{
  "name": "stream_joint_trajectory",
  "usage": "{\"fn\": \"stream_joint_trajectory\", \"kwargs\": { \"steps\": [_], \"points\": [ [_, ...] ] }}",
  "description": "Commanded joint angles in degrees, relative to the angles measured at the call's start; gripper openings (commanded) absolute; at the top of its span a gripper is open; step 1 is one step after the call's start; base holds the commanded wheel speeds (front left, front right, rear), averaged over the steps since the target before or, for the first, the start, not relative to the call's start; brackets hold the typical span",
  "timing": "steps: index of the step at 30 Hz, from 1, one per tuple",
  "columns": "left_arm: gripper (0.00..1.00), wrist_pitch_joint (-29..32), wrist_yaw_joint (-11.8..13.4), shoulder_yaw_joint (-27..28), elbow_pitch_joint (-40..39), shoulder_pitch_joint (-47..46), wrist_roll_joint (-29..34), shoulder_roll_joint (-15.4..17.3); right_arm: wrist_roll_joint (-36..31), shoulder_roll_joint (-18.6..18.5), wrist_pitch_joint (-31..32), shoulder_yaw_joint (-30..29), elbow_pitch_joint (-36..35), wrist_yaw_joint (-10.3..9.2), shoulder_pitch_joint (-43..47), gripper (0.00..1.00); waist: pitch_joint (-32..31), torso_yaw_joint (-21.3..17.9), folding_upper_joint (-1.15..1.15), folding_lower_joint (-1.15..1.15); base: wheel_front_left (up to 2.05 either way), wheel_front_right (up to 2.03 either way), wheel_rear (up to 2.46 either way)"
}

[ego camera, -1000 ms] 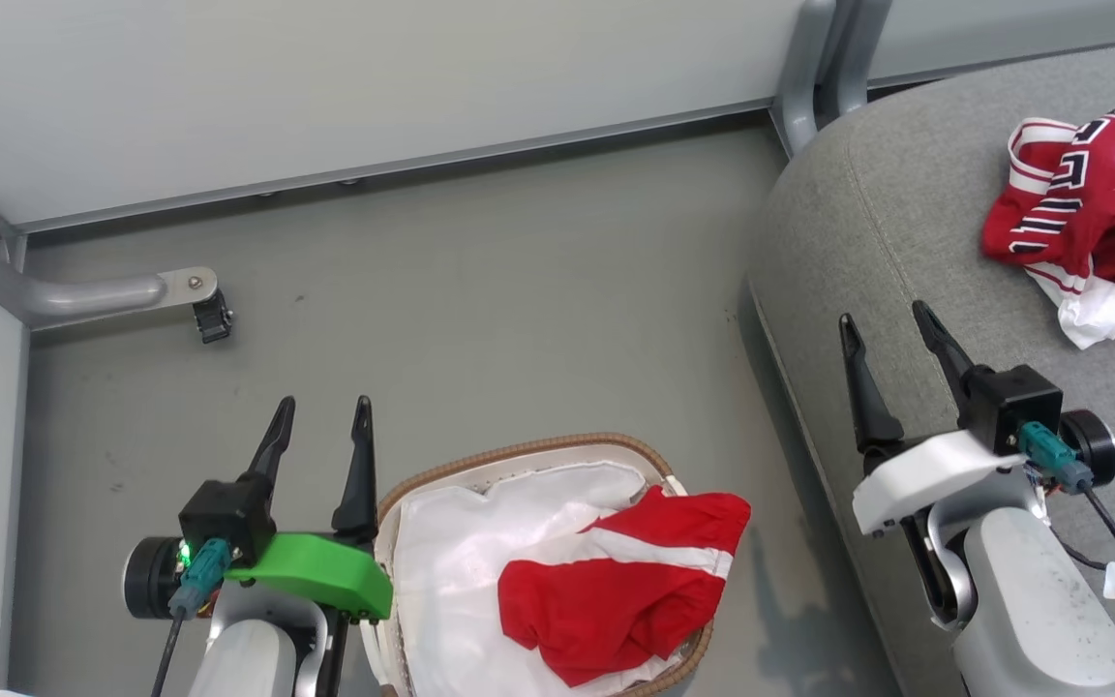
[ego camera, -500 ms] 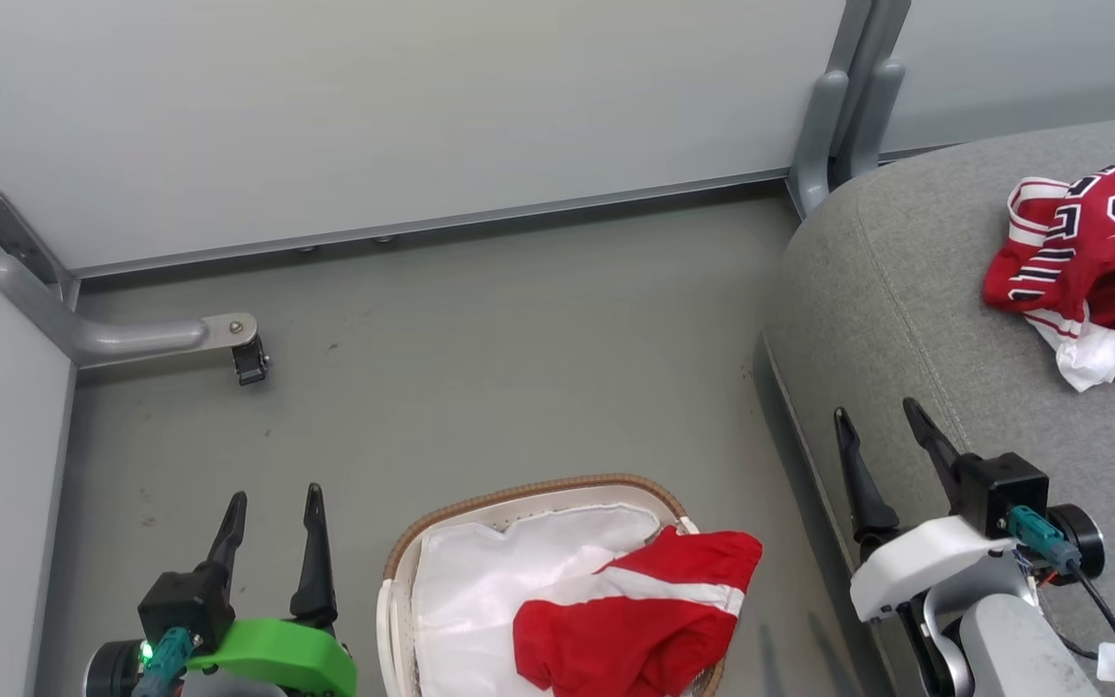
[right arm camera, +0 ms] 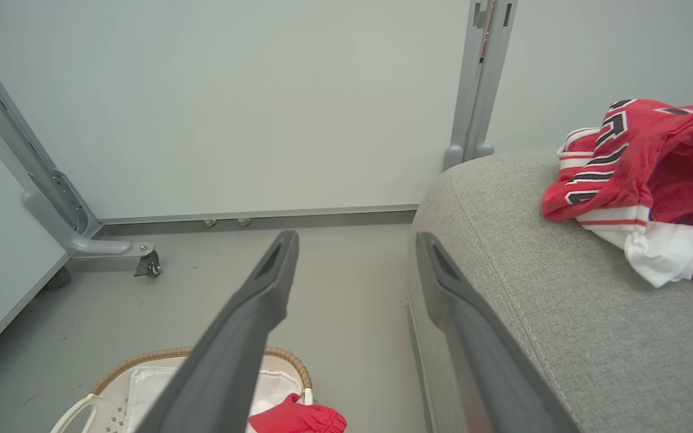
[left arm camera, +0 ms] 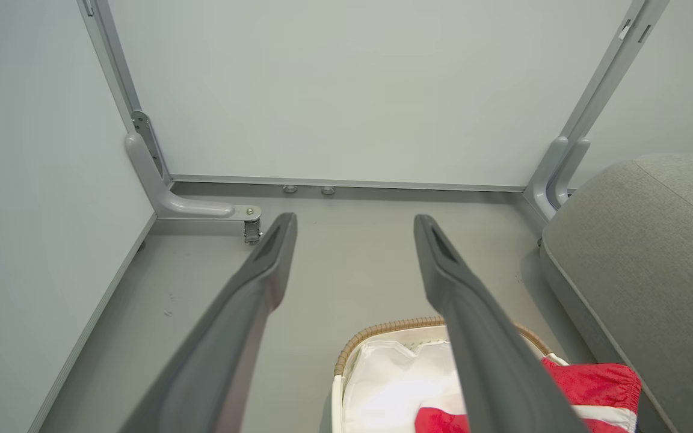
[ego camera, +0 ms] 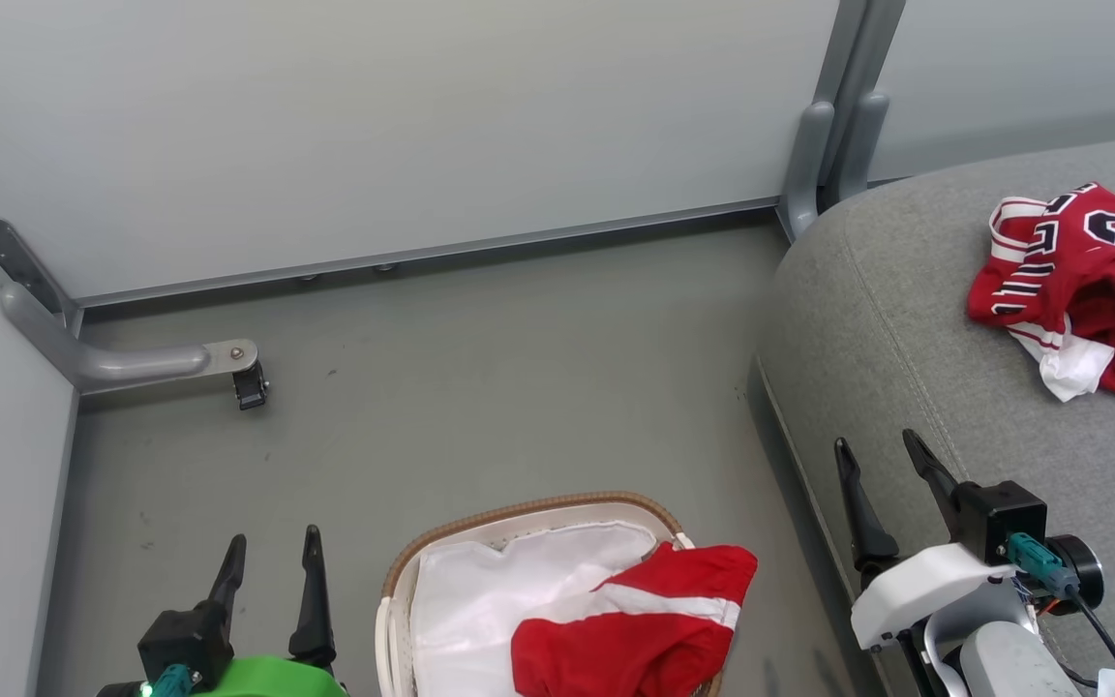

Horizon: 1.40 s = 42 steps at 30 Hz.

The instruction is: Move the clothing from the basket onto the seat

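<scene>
Both spread wide, empty: left tool (ego camera: pixel 274 535), right tool (ego camera: pixel 875 440); grey floor (ego camera: pixel 519 368), pale walls (ego camera: pixel 422 126).

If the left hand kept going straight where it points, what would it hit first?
Probably the bare floor near the foot of the wall panel. The left hand points past the basket, with nothing between; depth is unclear.

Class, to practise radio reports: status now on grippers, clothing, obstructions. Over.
Left gripper open, empty; right gripper open, empty. Striped red garment in basket, draped over rim; numbered red garment on seat. Nothing seen blocking.
</scene>
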Motion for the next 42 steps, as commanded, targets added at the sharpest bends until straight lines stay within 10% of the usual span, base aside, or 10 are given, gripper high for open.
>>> {"fn": "stream_joint_trajectory", "kwargs": {
  "steps": [1,42],
  "points": [
    [1.00,-0.02,0.02,-0.31,-0.03,0.04,-0.16,0.08,0.19,-0.14,-0.10,0.12,-0.31,-0.08,0.27,1.00,0.55,-0.16,0.00,0.00,0.00,0.00,0.00],
    [1.00,-0.02,-2.56,-14.42,20.18,-21.74,-0.22,0.21,5.16,-0.12,-0.10,7.26,-10.85,-0.08,-18.09,1.00,28.13,-15.09,0.00,0.00,0.00,0.00,0.00]
  ]
}}
